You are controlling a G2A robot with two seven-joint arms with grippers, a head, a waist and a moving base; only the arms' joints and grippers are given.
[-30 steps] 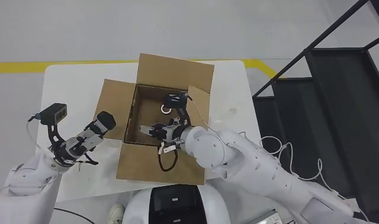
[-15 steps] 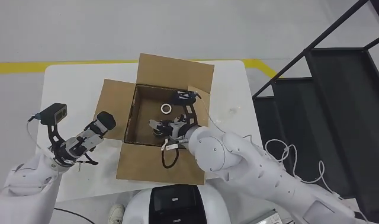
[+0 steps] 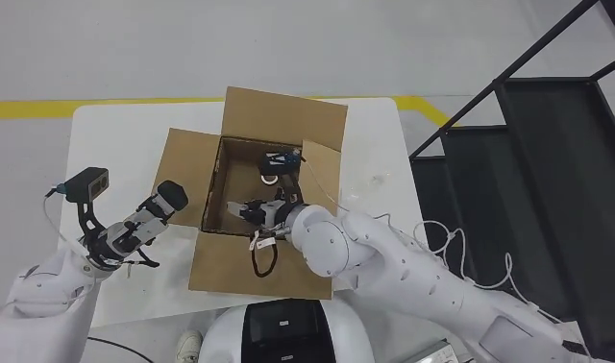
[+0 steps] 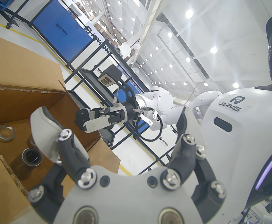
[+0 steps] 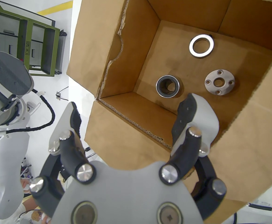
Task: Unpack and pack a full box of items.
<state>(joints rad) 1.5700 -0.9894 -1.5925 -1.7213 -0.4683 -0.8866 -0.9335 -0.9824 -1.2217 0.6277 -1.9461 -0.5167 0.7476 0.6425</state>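
An open cardboard box [image 3: 258, 263] stands mid-table. On its floor lie a silver ring [image 5: 201, 46], a dark bearing [image 5: 168, 86] and a grey flange with holes [image 5: 220, 82]. My right gripper [image 3: 240, 209] hangs open above the box's near left corner, holding nothing [image 5: 133, 117]; the corner's wall edge shows between its fingers. In the top view the right wrist partly covers the ring [image 3: 270, 179]. My left gripper [image 3: 165, 205] stays open and empty over the table left of the box [image 4: 115, 136], facing it. From there the ring [image 4: 4, 133], the bearing [image 4: 31, 156] and the right gripper [image 4: 89, 120] show.
The box flaps [image 3: 178, 176] spread outward on every side, over the white table [image 3: 106, 133]. Bare tabletop lies left and right of the box. A dark staircase [image 3: 519, 161] rises right of the table.
The right gripper swung a little toward the box's right side, then came back to the near left corner. The left arm has not moved.
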